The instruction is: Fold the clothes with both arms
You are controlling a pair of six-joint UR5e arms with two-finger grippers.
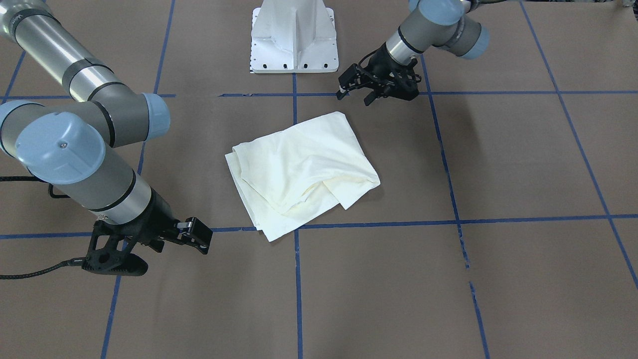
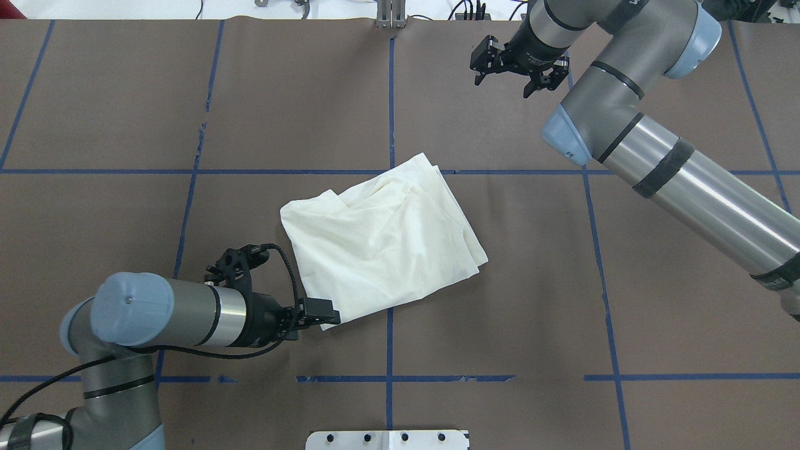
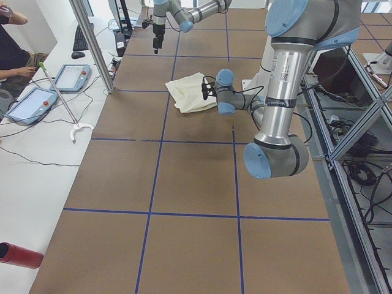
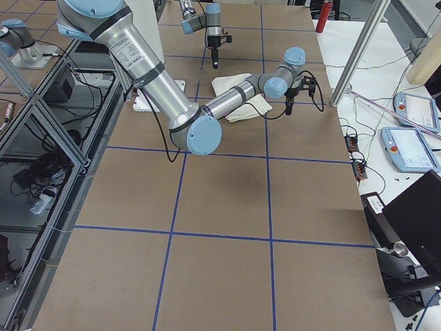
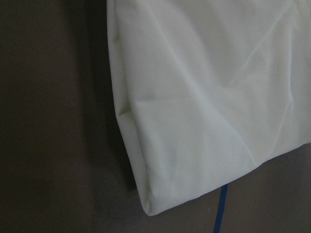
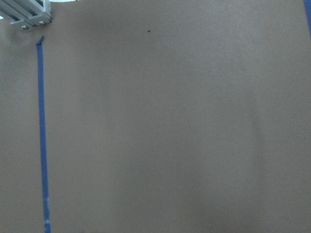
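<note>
Left gripper (image 1: pixel 355 94) and right gripper (image 2: pixel 504 86) both spread, empty. I'd lift left straight up: T-shirt (image 2: pixel 381 244) corner just beside.

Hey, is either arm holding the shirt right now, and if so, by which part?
Nothing is held. The left gripper hangs open just off a corner of the folded shirt; the right gripper is open over bare table, farther away.

Left gripper (image 1: pixel 357 92), right gripper (image 2: pixel 504 85): jaws apart.
</note>
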